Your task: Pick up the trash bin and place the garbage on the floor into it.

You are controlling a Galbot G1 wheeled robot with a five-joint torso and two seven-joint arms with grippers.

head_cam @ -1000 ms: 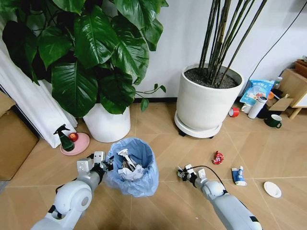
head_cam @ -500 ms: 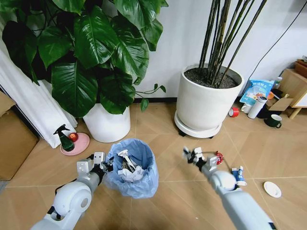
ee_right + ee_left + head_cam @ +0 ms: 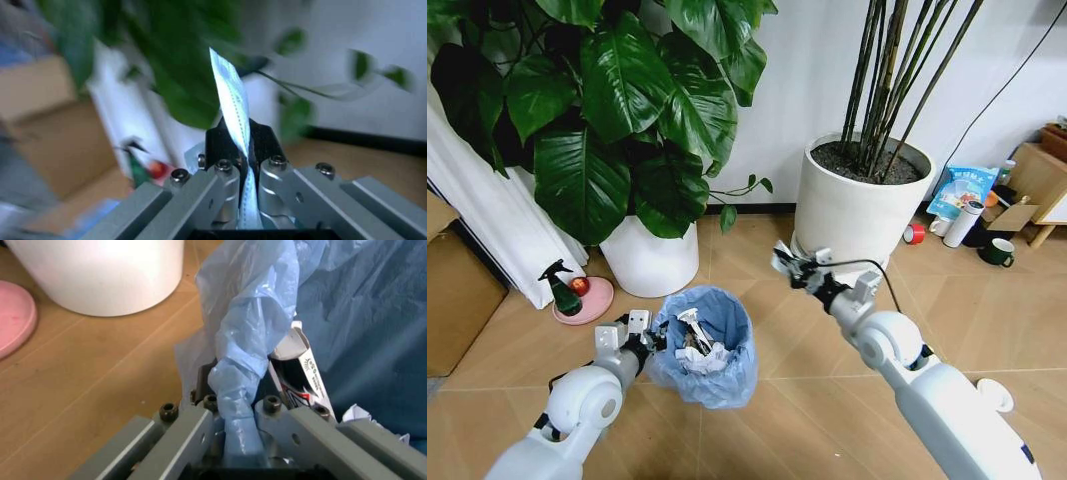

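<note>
The trash bin, lined with a crinkled light-blue bag, stands on the floor with white paper wads inside. My left gripper is at its left rim, shut on a bunched fold of the bag. My right gripper is raised to the right of the bin and behind it, in front of the bamboo pot. It is shut on a thin white-and-blue face mask that stands edge-on between the fingers. A white round lid peeks out beside my right arm.
Two big white plant pots stand behind the bin. A green spray bottle sits on a pink dish at the left beside a cardboard box. A red tape roll, a mug and clutter lie at the back right.
My right arm has risen from the floor right of the bin and swung back and left, gripper shut on the face mask. It now covers the red wrapper and small bottle. My left gripper still holds the bag.
</note>
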